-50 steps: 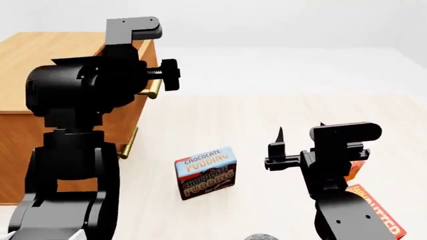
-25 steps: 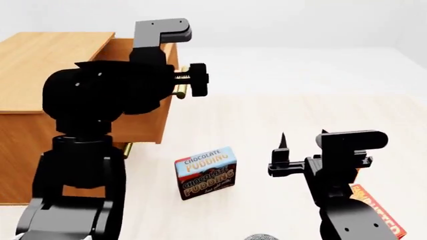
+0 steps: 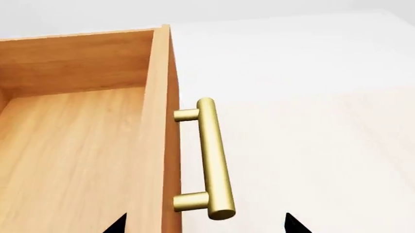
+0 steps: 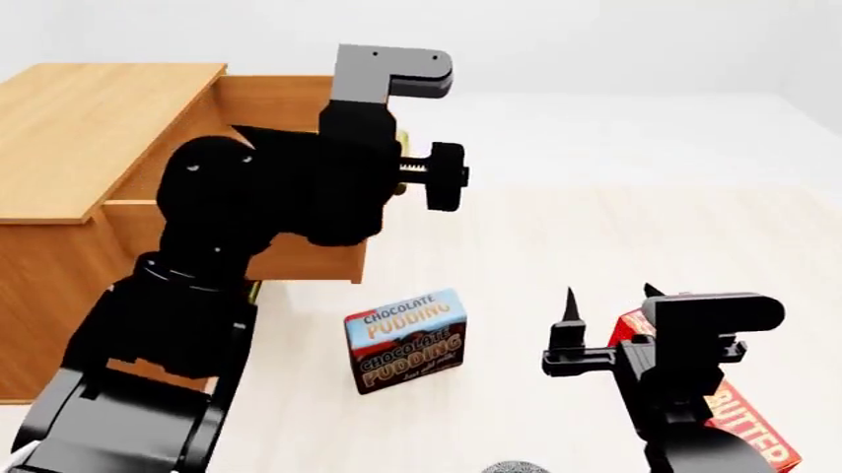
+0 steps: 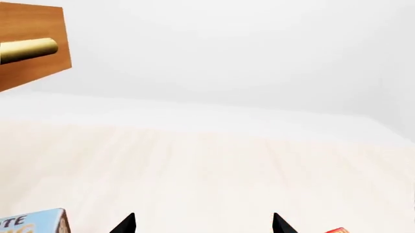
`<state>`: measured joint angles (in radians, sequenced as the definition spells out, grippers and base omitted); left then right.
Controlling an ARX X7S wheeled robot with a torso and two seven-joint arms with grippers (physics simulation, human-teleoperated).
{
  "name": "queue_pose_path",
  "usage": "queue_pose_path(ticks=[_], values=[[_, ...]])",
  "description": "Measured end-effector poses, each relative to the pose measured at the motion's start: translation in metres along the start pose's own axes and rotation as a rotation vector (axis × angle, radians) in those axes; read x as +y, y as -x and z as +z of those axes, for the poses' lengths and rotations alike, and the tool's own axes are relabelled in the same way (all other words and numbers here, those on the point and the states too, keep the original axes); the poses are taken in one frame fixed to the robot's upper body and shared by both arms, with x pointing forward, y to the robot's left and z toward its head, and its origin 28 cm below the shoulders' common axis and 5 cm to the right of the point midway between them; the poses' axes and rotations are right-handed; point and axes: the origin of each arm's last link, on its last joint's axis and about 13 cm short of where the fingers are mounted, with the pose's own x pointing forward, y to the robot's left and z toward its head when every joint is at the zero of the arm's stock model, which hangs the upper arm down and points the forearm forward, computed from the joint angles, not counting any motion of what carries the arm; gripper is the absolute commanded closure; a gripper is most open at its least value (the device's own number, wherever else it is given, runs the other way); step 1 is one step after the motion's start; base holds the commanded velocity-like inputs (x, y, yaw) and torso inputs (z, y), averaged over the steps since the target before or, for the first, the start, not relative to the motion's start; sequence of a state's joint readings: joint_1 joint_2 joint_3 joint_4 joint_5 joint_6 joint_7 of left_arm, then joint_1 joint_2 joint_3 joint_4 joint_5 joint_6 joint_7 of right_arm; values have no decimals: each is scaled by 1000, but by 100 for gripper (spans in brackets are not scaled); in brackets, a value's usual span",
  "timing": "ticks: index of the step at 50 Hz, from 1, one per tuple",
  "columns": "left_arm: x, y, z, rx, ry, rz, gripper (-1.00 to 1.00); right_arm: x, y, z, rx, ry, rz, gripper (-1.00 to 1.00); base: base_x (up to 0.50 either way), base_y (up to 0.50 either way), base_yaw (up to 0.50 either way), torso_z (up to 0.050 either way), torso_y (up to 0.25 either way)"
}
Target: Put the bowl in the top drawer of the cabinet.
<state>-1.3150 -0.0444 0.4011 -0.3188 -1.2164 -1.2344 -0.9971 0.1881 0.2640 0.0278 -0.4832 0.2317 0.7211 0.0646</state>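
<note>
Cabinets: one cabinet, light brown wood, at the left edge of the floor area in the head view.
Drawers: two; the top drawer is pulled out; of the lower drawer only a bit of handle shows under the left arm.
Brass handles: top drawer handle, a bar on two posts on the drawer front.
Boxes: two; a chocolate pudding box on the floor in front of the cabinet, a red butter box toward the right edge, partly behind the right arm.
Bowl: partly visible at the bottom edge of the head view, between the two arms; away from both jaw pairs.
Top drawer contents: the visible inner floor and walls show bare wood only.
Left gripper: only two dark fingertips show in its wrist view, spread apart, one on each side of the handle's near end; nothing between them, not touching the handle.
Right gripper: above the floor between the pudding box and butter box, fingertips parted, holding nothing.
</note>
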Motion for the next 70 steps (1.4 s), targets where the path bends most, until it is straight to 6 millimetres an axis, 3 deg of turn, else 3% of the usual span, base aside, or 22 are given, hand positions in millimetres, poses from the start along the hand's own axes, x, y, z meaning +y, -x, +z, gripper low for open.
queue_pose_path(ticks=[16, 24, 34, 44, 53, 70], values=[[-14, 9, 1, -6, -63, 68, -100, -9, 4, -13, 24, -28, -12, -100, 0, 0, -2, 0, 5], [-23, 35, 23, -63, -26, -66, -100, -10, 5, -15, 32, -29, -11, -100, 0, 0, 0, 0, 1], [-19, 60, 47, -123, 3, -123, -100, -9, 4, -15, 39, -21, -8, -100, 0, 0, 0, 0, 0], [-7, 84, 52, -187, 4, -148, -100, -7, 3, -14, 42, -14, -11, -100, 0, 0, 0, 0, 0], [1, 108, 24, -241, -36, -222, -100, -9, 1, -11, 41, -16, -39, -100, 0, 0, 0, 0, 0], [28, 144, -77, -276, -93, -381, -100, -14, -4, -11, 51, -21, -94, -100, 0, 0, 0, 0, 0]])
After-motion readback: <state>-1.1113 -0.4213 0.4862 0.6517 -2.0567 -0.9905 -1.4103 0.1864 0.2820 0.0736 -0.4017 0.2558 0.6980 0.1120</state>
